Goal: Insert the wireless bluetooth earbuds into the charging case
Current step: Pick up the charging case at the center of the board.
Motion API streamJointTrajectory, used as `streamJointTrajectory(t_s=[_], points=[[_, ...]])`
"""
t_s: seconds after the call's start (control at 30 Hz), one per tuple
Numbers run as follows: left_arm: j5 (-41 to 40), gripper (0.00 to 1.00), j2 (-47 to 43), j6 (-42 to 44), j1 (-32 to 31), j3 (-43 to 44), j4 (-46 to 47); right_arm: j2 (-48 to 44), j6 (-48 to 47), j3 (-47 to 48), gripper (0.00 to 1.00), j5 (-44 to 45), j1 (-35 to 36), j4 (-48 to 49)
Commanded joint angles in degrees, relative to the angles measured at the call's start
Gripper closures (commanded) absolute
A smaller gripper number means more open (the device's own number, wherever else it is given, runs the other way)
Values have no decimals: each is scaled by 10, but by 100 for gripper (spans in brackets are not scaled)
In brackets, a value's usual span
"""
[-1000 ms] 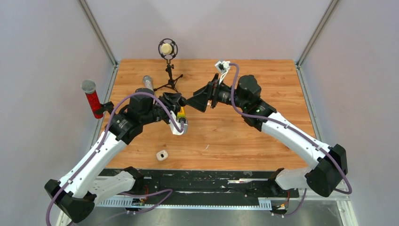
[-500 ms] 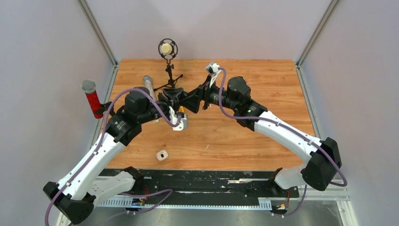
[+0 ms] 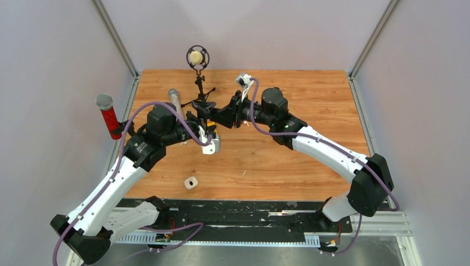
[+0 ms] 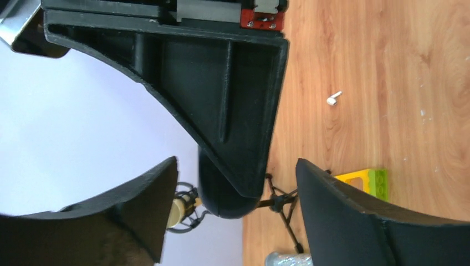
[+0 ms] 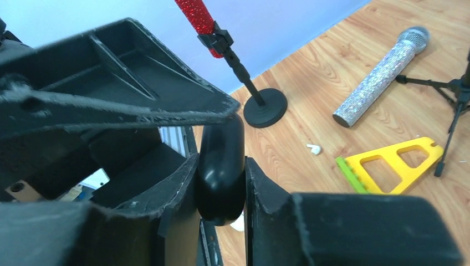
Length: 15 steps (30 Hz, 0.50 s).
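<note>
I find both arms raised and meeting over the middle of the tabletop [image 3: 310, 94], wrists turned toward each other.

The right jaws are closed on the case, a glossy black oval [image 5: 221, 183], one finger pressed against each side of it. The right wrist view shows this plainly.

The left jaws stand open around the same spot. In the left wrist view their two fingers [image 4: 138, 216] sit well apart, with a gap between each and the oval, and one finger of the right jaws hangs between them. The left jaws hold nothing.

A white object rests on the tabletop near the front edge, well apart from both jaws. It is too small for me to tell what it is.

One earbud [image 4: 333, 98] lies loose on bare wood, near a yellow piece [image 5: 396, 163] with a green end. A white speck [image 3: 243, 173] to the right of the white object is too small for me to identify.

A silver microphone [image 5: 382, 77] lies flat beyond the yellow piece. A red microphone [image 3: 108, 116] stands on a round-based stand at the left edge. A small microphone [image 3: 197, 58] sits on a tripod at the far side.
</note>
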Motion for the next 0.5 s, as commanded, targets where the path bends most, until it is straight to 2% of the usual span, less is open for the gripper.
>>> streamJointTrajectory(t_s=[0.0, 0.03, 0.17, 0.23, 0.37, 0.43, 0.47], points=[[36, 5, -12, -32, -4, 32, -33, -12, -10, 9, 100, -53, -31, 21], [46, 1, -12, -41, -5, 42, -44, -16, -22, 5, 100, -67, -38, 15], [56, 0, 19, -122, -4, 107, -131, -44, -127, -9, 100, -147, -60, -36], [60, 0, 45, -164, -4, 163, -199, -68, -192, -16, 100, -181, -64, -79], [90, 0, 113, -241, -4, 288, -396, -112, -288, -33, 100, -205, -66, -133], [113, 1, 164, -291, -4, 367, -479, -127, -307, -35, 100, -219, -68, -140], [130, 5, 179, -323, -4, 417, -498, -130, -309, -32, 100, -229, -68, -143]])
